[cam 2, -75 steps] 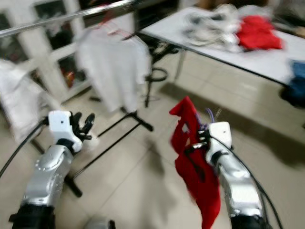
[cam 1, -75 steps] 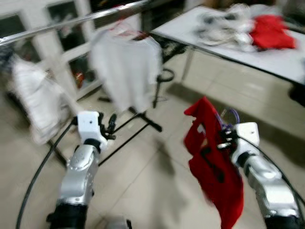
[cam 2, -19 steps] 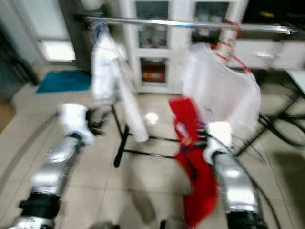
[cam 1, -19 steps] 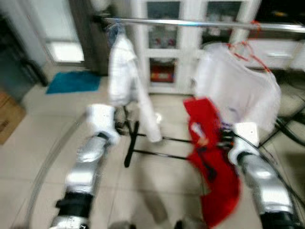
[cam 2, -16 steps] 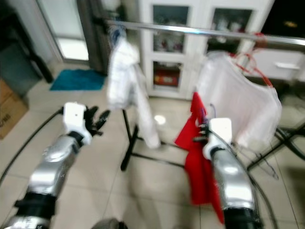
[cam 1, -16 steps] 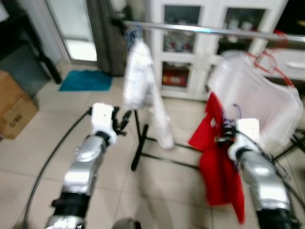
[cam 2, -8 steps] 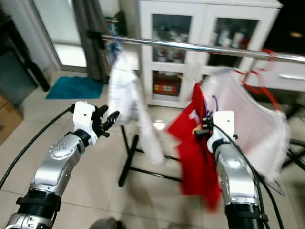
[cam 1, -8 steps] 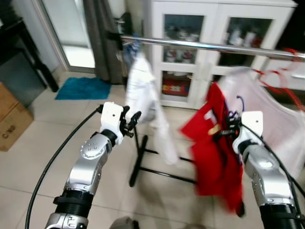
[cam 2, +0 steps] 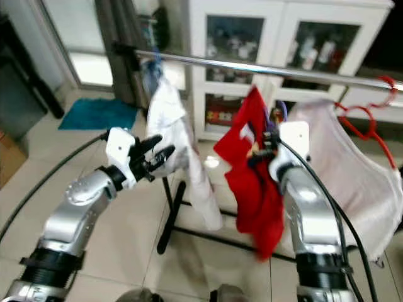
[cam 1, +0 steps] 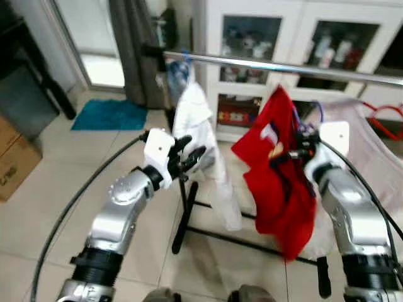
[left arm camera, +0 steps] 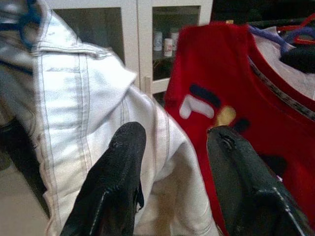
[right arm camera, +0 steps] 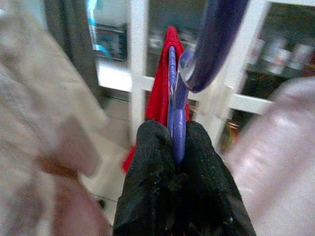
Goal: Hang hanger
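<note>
Right gripper [right arm camera: 174,142], raised near the rail [cam 1: 283,65], pinches the purple hanger [right arm camera: 176,105]; left gripper [left arm camera: 172,147] jaws spread.

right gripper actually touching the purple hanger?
Touching. The right wrist view shows the right gripper with its fingers pinched shut on the purple hanger, no gap either side.

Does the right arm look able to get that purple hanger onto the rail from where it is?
Probably yes. The right gripper holds the purple hanger with the red shirt just below the rail, beside an open stretch.
</note>
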